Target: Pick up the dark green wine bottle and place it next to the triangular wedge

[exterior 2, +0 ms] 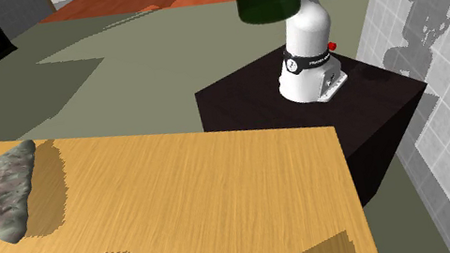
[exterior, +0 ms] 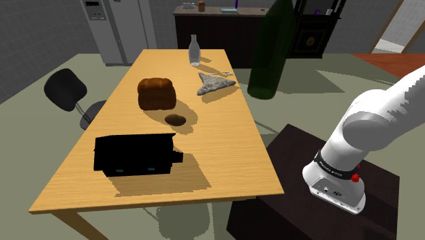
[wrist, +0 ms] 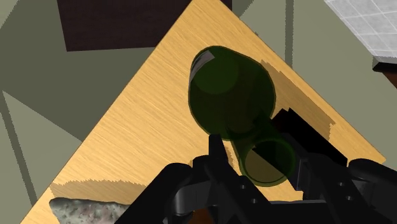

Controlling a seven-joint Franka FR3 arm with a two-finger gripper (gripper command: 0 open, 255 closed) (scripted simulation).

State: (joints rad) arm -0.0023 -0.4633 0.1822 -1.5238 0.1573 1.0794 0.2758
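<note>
Tool (wrist: 257, 156) tight on dk green bottle (wrist: 232, 92) neck, aloft over table (wrist: 146, 127) corner.

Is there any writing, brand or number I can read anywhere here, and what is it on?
Nothing reads clearly.
White lettering on the arm's black band: too small to read.
Marks on the fridge control panel: too blurred to read.
On the wine bottle: no label.

The dark green wine bottle (exterior: 271, 51), glassy and nearly upright, hangs in the air at the upper middle of the shoulder view, its neck clasped in the hand (wrist: 264, 162). The triangular wedge (exterior: 215, 83), mottled grey, lies flat on the tabletop (exterior: 225, 163) just left of it.
</note>
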